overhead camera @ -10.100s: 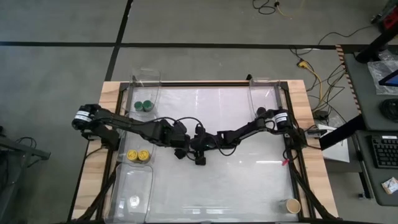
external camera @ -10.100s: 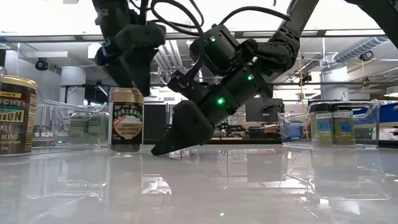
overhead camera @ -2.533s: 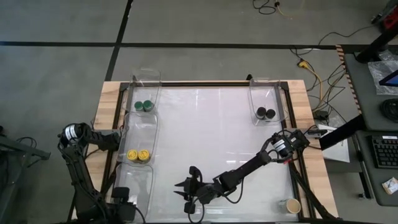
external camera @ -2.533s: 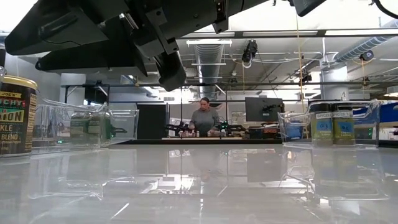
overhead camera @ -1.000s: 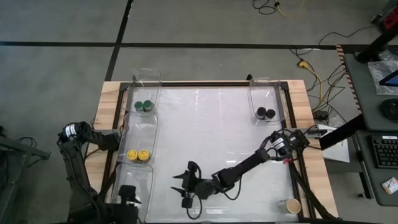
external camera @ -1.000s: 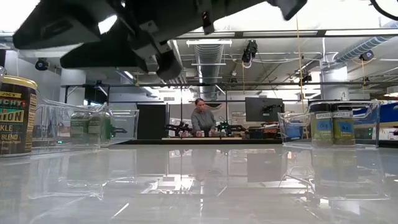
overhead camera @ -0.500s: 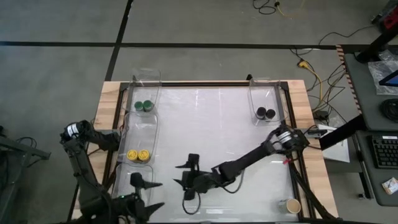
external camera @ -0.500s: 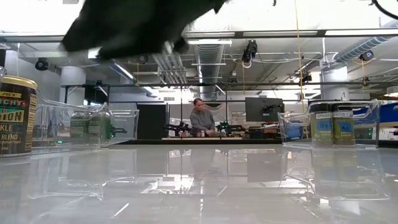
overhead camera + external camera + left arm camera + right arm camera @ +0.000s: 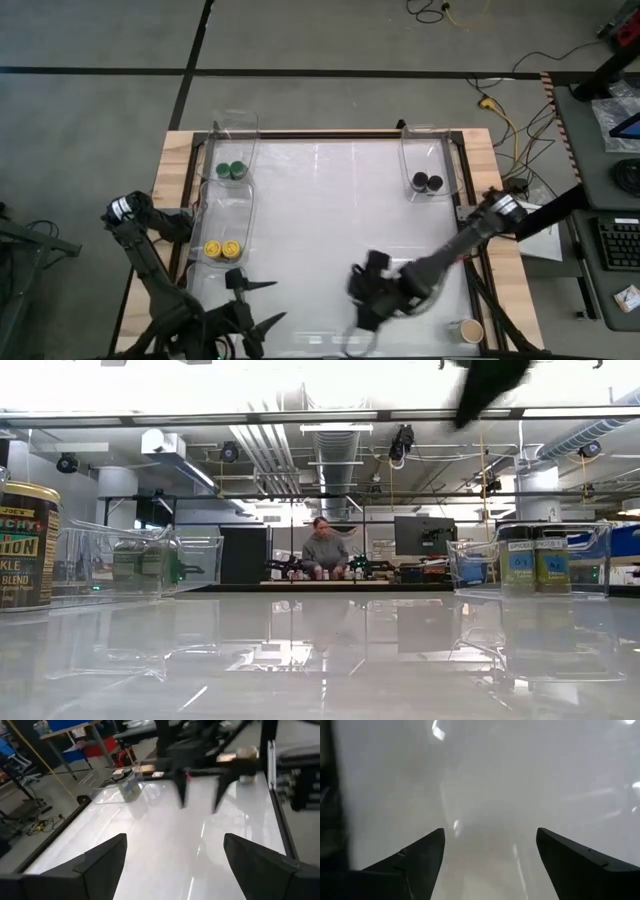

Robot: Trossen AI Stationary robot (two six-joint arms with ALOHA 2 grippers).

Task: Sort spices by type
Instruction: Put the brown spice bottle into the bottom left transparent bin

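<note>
Resting in clear bins along the table's edges: green-lidded jars (image 9: 231, 170), yellow-lidded jars (image 9: 222, 249), black-lidded jars (image 9: 427, 182), all well apart from both grippers. Left gripper (image 9: 258, 305) at the near left edge, fingers apart, holding nothing. Right gripper (image 9: 366, 300) near the front centre, fingers spread, holding nothing.

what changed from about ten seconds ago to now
Both arms pulled back from the table's middle to its near edge. The left end effector now sits open at the near-left corner; the right end effector, open and empty, swung rightward along the near edge in the last second. The jar that stood between them mid-table is gone from there. Green-lidded jars and yellow-lidded jars stayed in their bins.
</note>
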